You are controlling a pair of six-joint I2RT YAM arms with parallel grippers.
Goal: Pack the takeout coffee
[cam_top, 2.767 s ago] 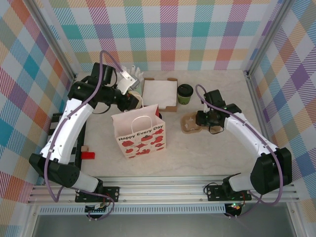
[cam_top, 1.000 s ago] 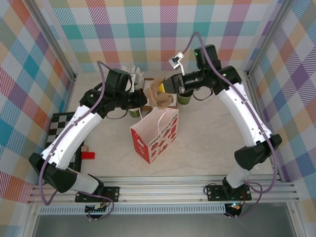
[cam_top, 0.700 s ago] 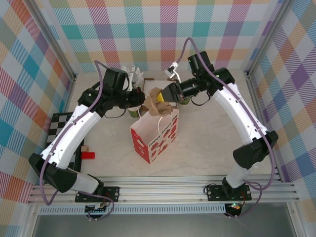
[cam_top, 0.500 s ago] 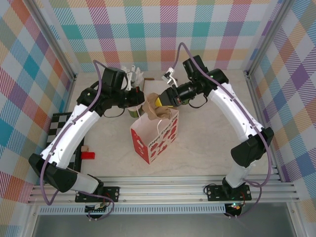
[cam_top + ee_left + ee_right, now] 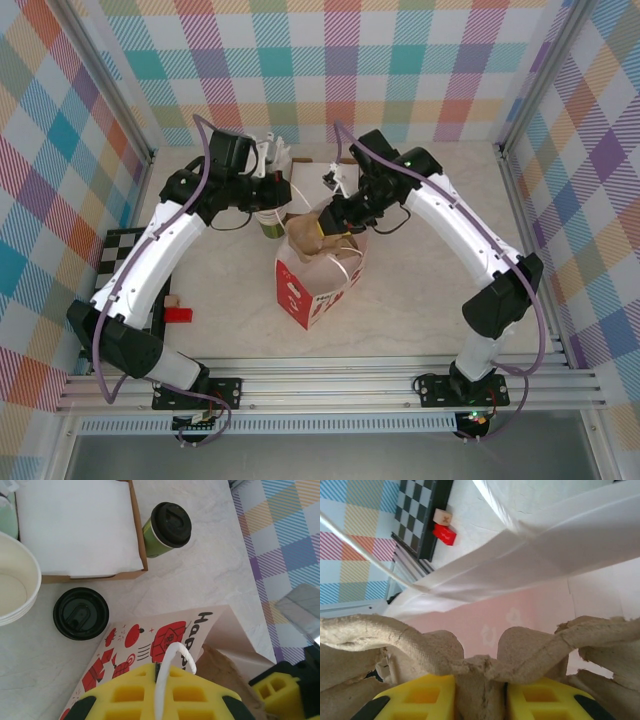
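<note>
Two claws: both clenched.
Left claw [image 5: 161, 692]: grasping white handle [image 5: 173, 656] of paper bag [image 5: 318, 283].
Right claw [image 5: 480, 692]: grasping cup carrier [image 5: 470, 652] at bag mouth.
Takeout coffee [image 5: 167, 528]: upright on worktop [image 5: 200, 575] near far edge, just beside box [image 5: 75, 527].

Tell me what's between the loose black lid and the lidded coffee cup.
A corner of the paper-lined cardboard box juts between the lid and the cup; the left wrist view shows it.
</note>
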